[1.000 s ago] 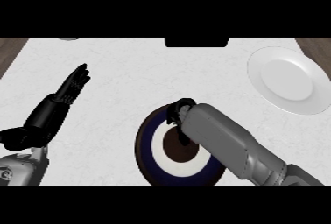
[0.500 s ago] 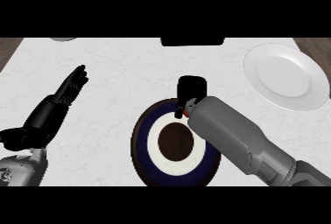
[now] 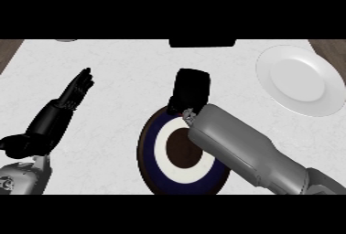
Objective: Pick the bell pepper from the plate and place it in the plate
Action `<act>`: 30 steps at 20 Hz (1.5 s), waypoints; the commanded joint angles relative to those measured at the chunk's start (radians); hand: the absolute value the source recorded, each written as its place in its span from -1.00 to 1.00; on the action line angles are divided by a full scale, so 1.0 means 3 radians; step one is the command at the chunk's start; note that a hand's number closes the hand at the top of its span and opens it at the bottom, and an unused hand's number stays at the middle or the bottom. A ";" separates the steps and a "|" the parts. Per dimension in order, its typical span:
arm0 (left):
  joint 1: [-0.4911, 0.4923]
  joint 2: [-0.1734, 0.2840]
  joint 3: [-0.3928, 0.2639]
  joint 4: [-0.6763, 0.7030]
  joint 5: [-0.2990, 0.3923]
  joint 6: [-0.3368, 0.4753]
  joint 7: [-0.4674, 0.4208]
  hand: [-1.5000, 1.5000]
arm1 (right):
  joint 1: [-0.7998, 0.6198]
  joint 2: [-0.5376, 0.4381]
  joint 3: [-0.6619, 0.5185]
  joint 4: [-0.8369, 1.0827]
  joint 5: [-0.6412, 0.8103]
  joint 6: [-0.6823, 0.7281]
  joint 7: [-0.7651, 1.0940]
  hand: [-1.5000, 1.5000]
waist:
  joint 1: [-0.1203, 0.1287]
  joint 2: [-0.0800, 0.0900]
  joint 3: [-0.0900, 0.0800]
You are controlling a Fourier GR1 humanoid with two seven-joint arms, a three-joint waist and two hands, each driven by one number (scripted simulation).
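The right hand (image 3: 190,90) hangs over the far rim of the dark-blue-rimmed round plate (image 3: 150,151), fingers curled down, whether round the pepper I cannot tell, with the plain white round plate (image 3: 300,80) at far right awaiting it and the left hand (image 3: 62,109) resting straight-fingered at left.

Grey forearms, black left hand (image 3: 57,114), black right hand (image 3: 190,91)

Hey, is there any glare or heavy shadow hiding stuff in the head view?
Head view: lighting is even, no glare; the white plate shows only soft rim shading. The right robot hand reads as a dark shape, so its fingers and any bell pepper are hard to make out above the dark plate.
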 commanded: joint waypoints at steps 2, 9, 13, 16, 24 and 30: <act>0.0021 0.0030 0.0052 0.0078 -0.0007 -0.0079 -0.0076 0.00 | -0.0046 -0.0095 -0.0225 -0.0405 0.0317 -0.0054 0.0712 1.00 | -0.0001 0.0006 -0.0002; 0.0131 -0.0074 0.0009 -0.0003 -0.0058 -0.0029 -0.0128 0.00 | 0.0219 -0.0422 -0.0429 -0.0620 0.0907 -0.0162 0.0761 1.00 | 0.0005 0.0016 0.0000; 0.0087 0.0024 0.0133 -0.0027 0.0022 -0.0141 -0.0076 0.00 | 0.0235 -0.0721 -0.0782 -0.0867 0.0898 0.0166 0.0558 1.00 | 0.0014 0.0019 -0.0001; 0.0070 -0.0101 0.0008 -0.0127 -0.0102 -0.0043 0.0009 0.00 | 0.0418 -0.0745 -0.0956 -0.0876 0.1016 0.0030 0.0476 1.00 | 0.0040 0.0026 0.0001; -0.0073 -0.0010 0.0184 -0.0072 0.0005 -0.0235 0.0074 0.00 | 0.0772 -0.0996 -0.1635 -0.0405 0.1041 -0.0845 -0.0462 1.00 | 0.0083 0.0052 0.0003; -0.0114 -0.0205 0.0038 -0.0026 -0.0195 -0.0131 0.0087 0.00 | 0.0777 -0.1210 -0.2077 0.0279 0.1015 -0.1351 -0.1100 1.00 | 0.0103 0.0066 0.0004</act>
